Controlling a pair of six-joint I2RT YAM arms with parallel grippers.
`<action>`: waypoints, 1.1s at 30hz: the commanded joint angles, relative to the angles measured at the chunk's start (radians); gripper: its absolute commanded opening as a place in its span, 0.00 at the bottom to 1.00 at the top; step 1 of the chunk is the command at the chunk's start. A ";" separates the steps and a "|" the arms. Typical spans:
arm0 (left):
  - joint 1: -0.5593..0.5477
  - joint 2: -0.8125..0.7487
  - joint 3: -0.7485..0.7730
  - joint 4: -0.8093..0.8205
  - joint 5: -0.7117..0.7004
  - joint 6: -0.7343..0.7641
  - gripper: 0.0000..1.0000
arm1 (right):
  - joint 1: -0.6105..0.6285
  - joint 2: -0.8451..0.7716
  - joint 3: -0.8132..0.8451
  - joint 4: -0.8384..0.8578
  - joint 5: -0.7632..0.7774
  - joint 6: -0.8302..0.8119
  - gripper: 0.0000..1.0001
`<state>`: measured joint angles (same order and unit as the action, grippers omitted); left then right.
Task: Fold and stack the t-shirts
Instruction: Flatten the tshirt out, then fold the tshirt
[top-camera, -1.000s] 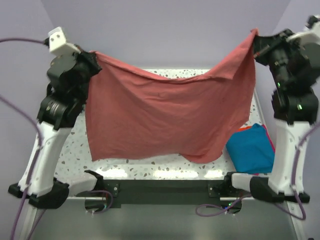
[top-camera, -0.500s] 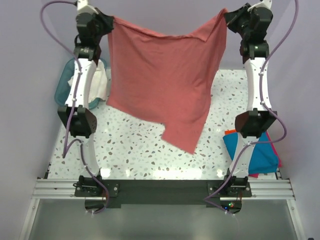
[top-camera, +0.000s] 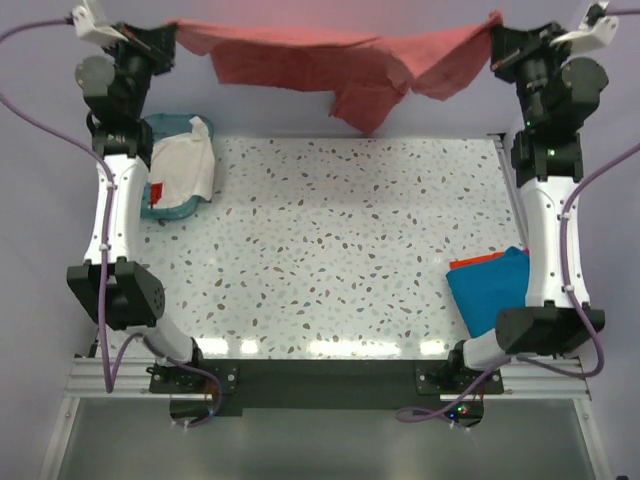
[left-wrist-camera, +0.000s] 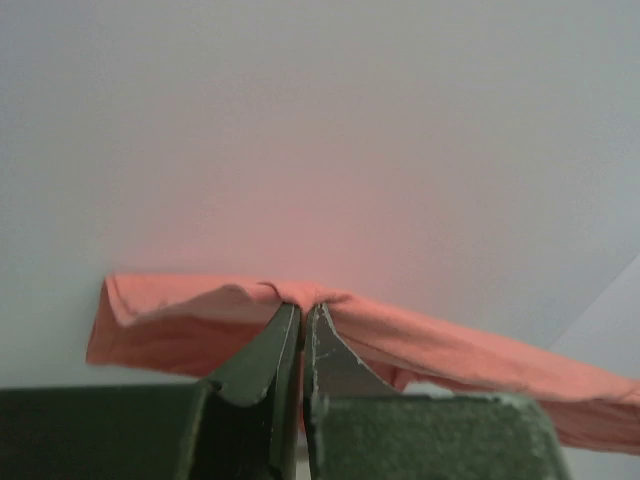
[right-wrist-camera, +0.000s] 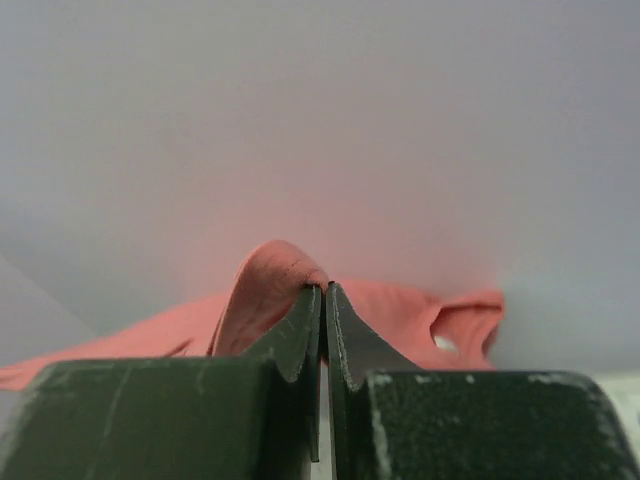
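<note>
The left gripper (left-wrist-camera: 302, 308) is clamped on one end of the salmon shirt (top-camera: 330, 55) and the right gripper (right-wrist-camera: 324, 290) on the other, so the shirt sags between them at the table's (top-camera: 340, 230) 12 o'clock. A white shirt (top-camera: 185, 165) lies over the basket (top-camera: 158, 209) at 10 o'clock. A folded teal shirt (top-camera: 490, 292) sits at 4 o'clock.

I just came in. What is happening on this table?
The left jaws and the right jaws are each shut on one end of the salmon-red t-shirt, stretching it in the air at the far side of the table. It is not yet folded. A white t-shirt lies in the teal basket on the left; a folded teal-blue t-shirt lies on an orange-red t-shirt on the right.
</note>
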<state>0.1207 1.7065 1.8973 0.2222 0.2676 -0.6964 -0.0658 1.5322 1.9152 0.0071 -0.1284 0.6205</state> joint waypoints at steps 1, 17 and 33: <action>-0.001 -0.103 -0.362 0.080 0.041 -0.020 0.00 | -0.008 -0.104 -0.366 0.047 -0.010 0.013 0.00; -0.061 -0.948 -1.494 -0.447 -0.261 -0.132 0.00 | -0.006 -0.898 -1.435 -0.439 0.029 0.041 0.00; -0.078 -0.894 -1.416 -0.609 -0.367 -0.196 0.00 | -0.006 -0.778 -1.276 -0.435 0.029 0.004 0.00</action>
<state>0.0448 0.7944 0.3996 -0.3851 -0.0425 -0.8749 -0.0685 0.6601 0.5671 -0.5396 -0.0956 0.6525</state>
